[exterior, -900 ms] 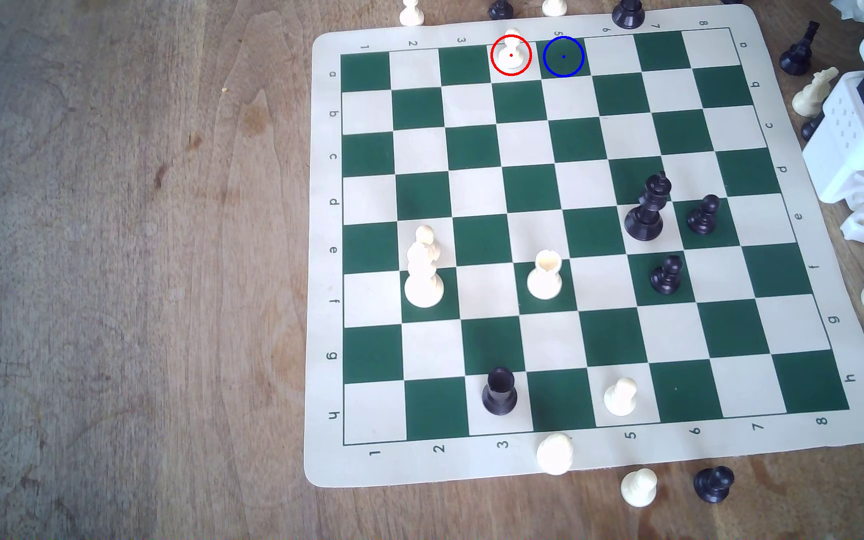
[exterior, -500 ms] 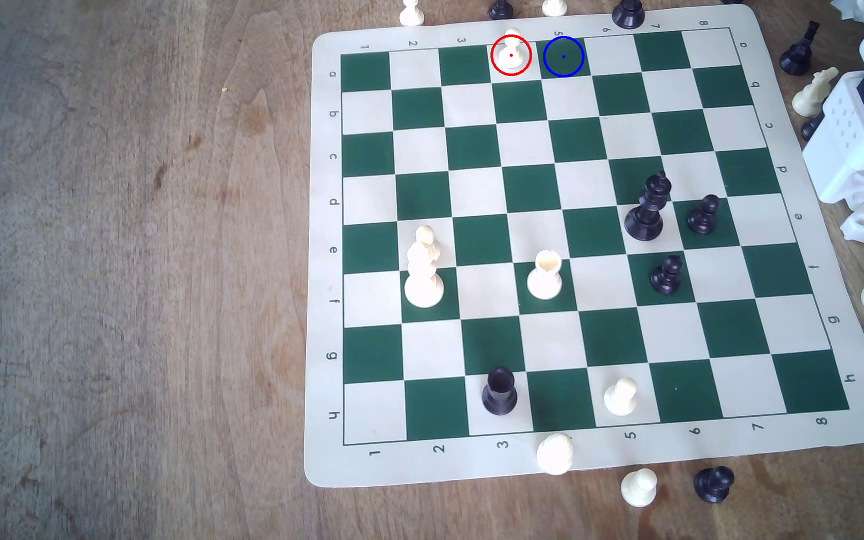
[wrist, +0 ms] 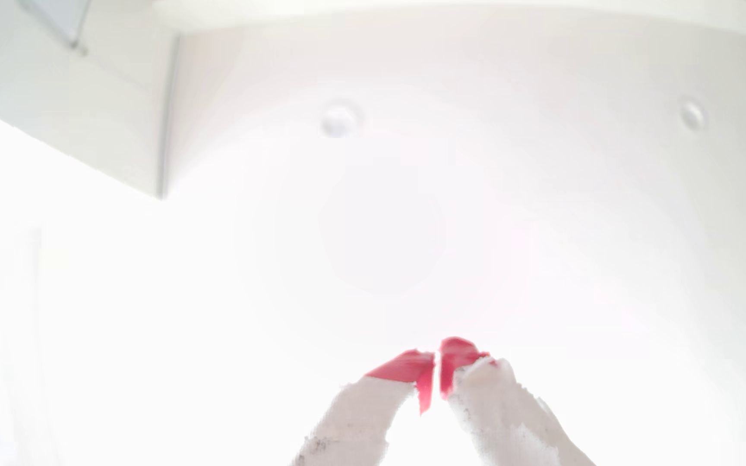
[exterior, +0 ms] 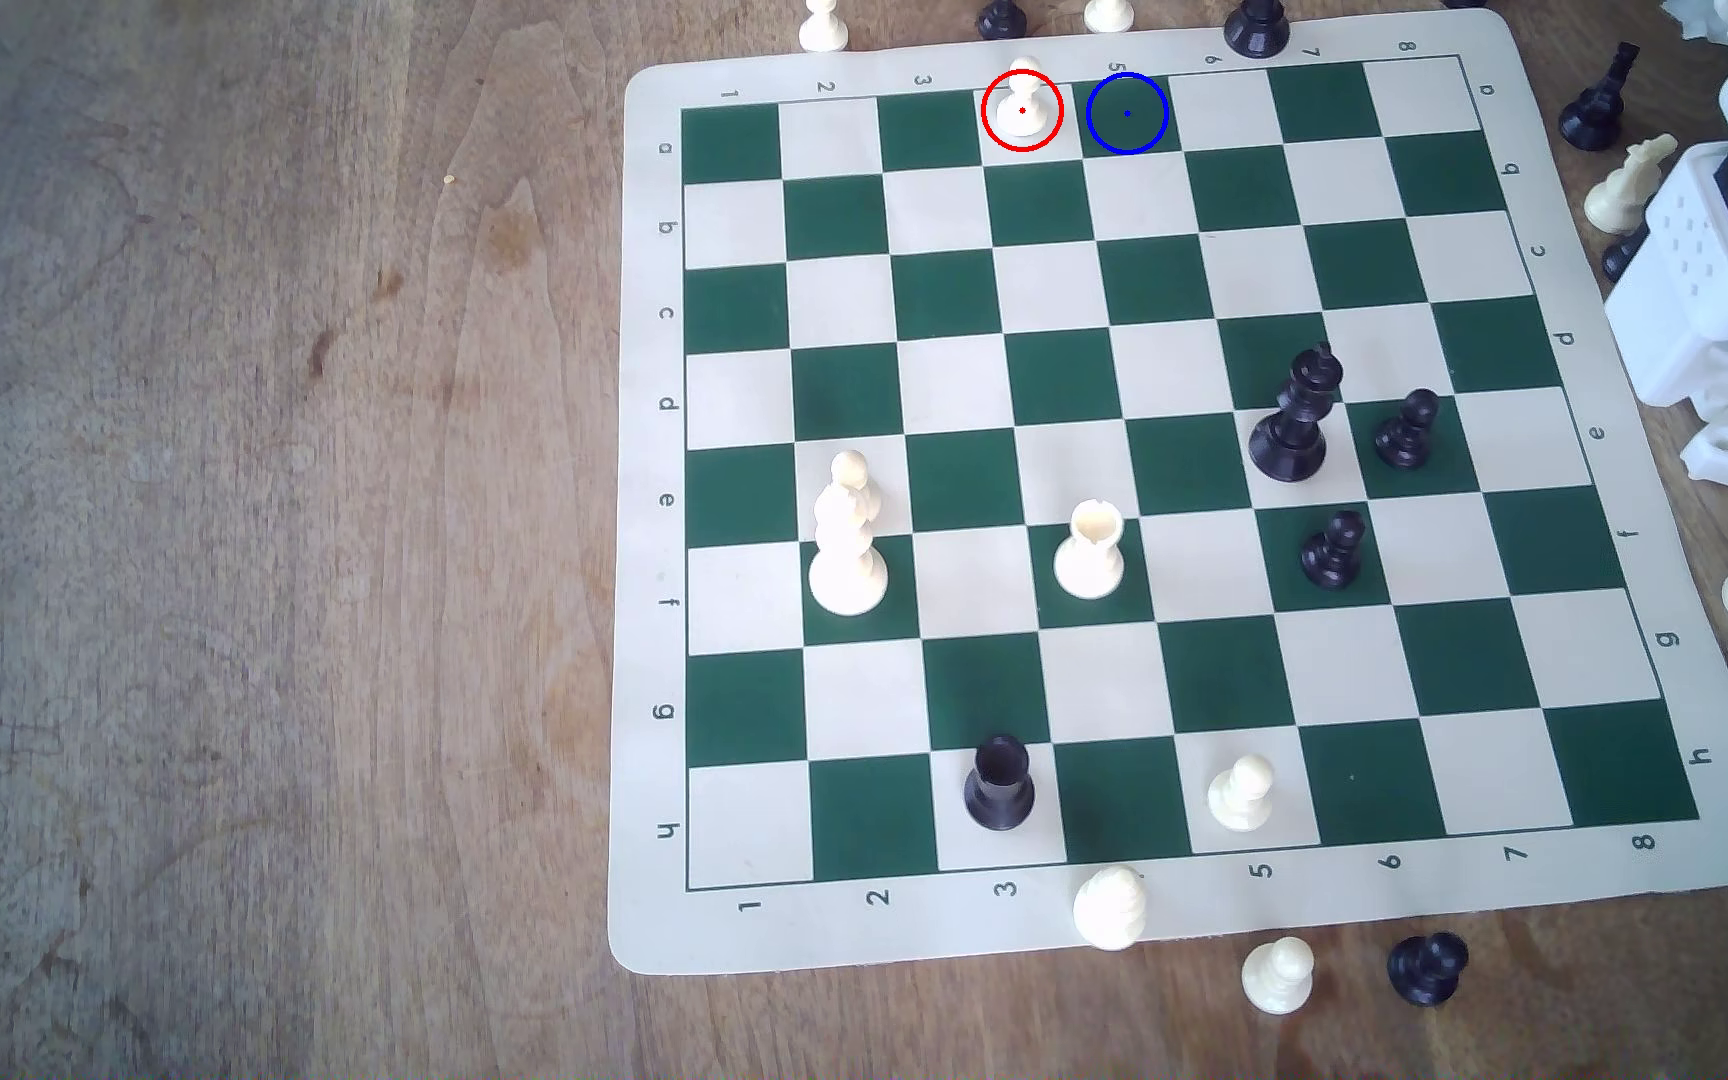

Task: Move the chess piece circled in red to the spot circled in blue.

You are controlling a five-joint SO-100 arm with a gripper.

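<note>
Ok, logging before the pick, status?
Gripper shut, empty, aimed off the board. Small cream-white plastic pawn upright in red ring. Blue-ringed dark green square adjacent, bare.

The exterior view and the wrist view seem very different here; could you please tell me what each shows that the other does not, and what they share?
The exterior view alone gives the chessboard, with the cream pawn circled in red standing beside the empty green square circled in blue, on that view's left of it, plus the arm's white base at the right edge. The wrist view alone gives the gripper, its red-taped tips together and pointing at a bright ceiling. Both belong to the same arm; I cannot match any object across them.
</note>
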